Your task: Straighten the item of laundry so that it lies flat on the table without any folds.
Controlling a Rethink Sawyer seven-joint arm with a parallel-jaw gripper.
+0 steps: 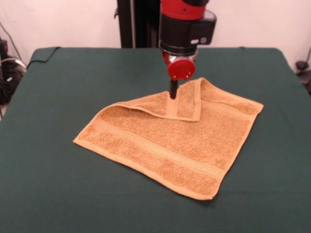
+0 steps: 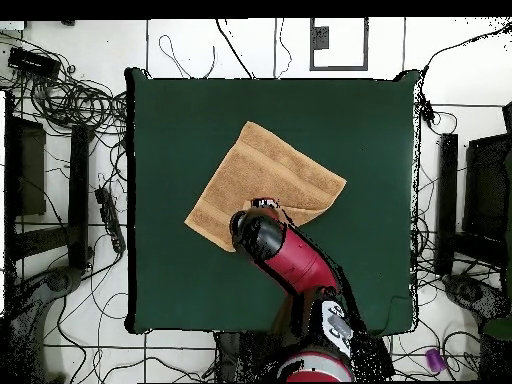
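- Orange-tan terry towel (image 1: 170, 145) lying near the middle of the green-clothed worktop (image 1: 58, 184), far corner folded over onto itself.
- Red and black gripper (image 1: 172, 92) planted on the folded flap; whether the jaws are open or closed, and whether they grasp the cloth, cannot be told.
- Paler woven bands crossing the towel.

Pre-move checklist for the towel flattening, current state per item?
1. Towel flat: not ok, the far corner is folded over onto the middle.
2. Folded flap reachable: ok, the gripper sits right at its edge.
3. Gripper state: cannot tell, only a dark tip shows below the red wrist.
4. Grip on the flap: cannot tell.
5. Towel fully on the table: ok, green cloth shows on all sides.
6. Room to unfold toward the far edge: ok, bare table behind the fold.
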